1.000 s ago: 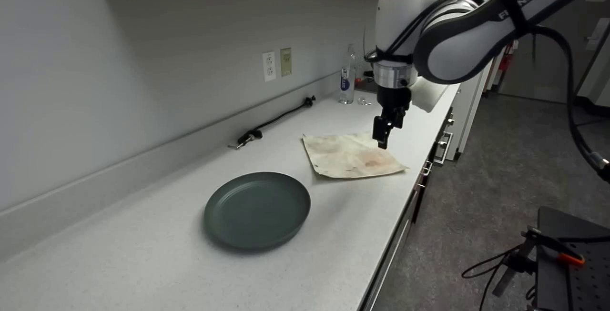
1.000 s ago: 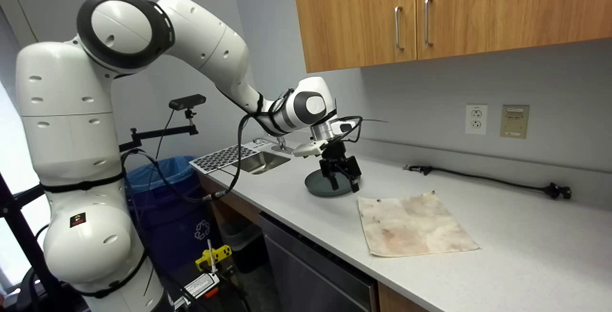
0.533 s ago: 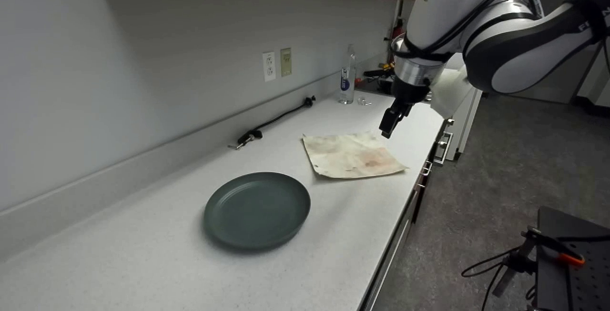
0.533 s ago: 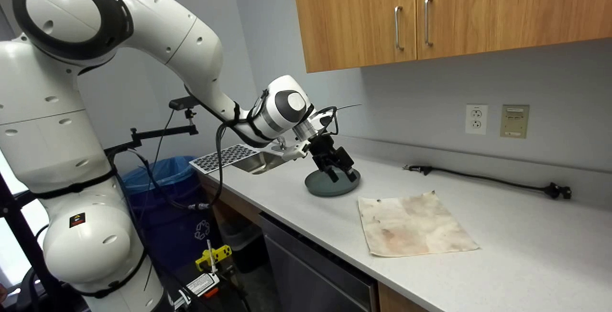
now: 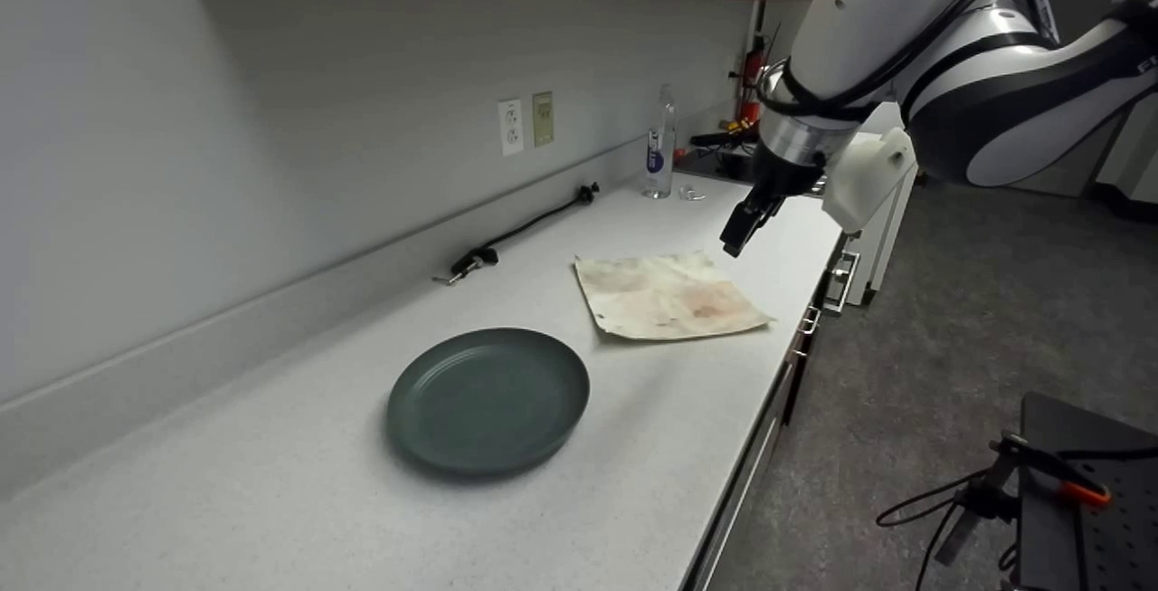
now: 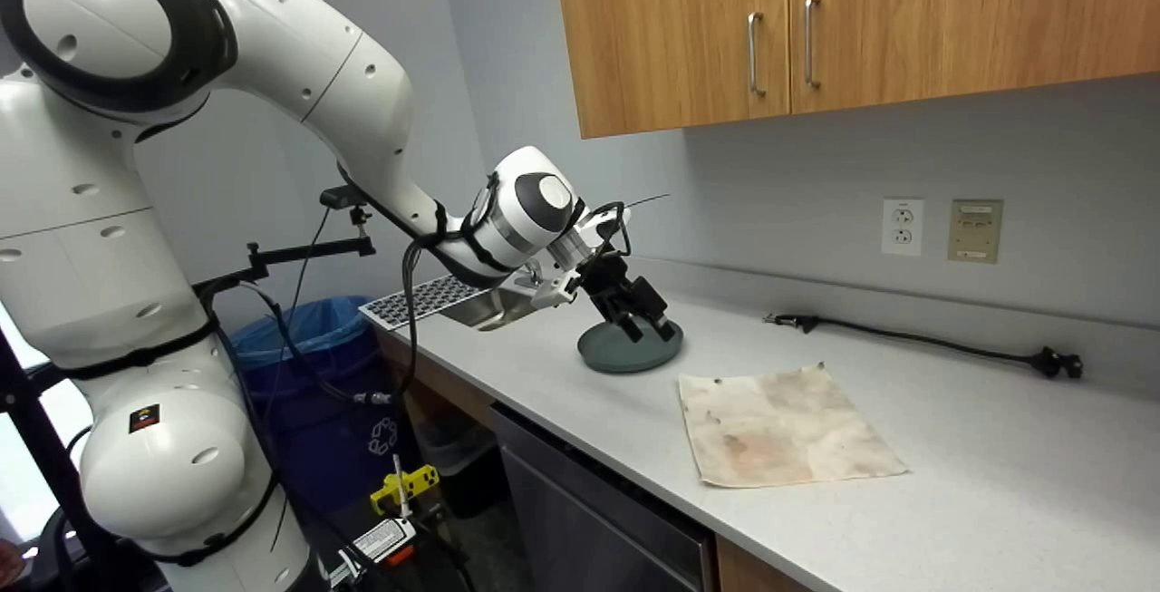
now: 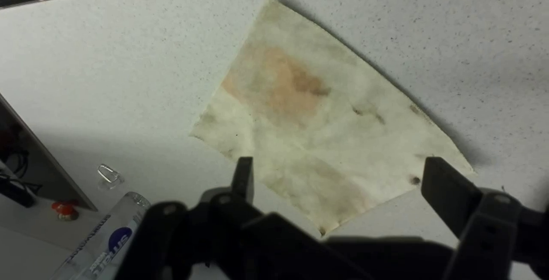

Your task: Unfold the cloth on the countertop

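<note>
Just now the arm (image 6: 362, 111) had drawn back and tilted, taking the tool (image 6: 651, 331) up and away from the cloth (image 5: 665, 297); the latest part of that shift was slight. Cloth: no visible change of place or shape over the same interval. Tool: fingers (image 7: 244, 181) wide apart, nothing between them in the wrist view, no contact with the cloth. Meaning for the task: the cloth lay spread in what looked like a single layer, so unfolding was judged complete or very nearly so, and the retreat was probably a withdrawal.

Position: on the surface (image 5: 289, 500). In an exterior view the cloth lay beyond the plate (image 5: 488, 401) and to its right, near but not touching, with the bottle (image 5: 660, 146) farther off by the wall (image 5: 362, 111).

Orientation: close to square, long axis weak. The plate-side edge looked longest in the wrist view; taken as the axis, it ran across the surface, from the wall side toward the front. One corner pointed right, at the front; the far left corner pointed wallward. The plate-side edge bowed and cast a shadow, so it probably sat slightly raised; a light press might flatten it.
</note>
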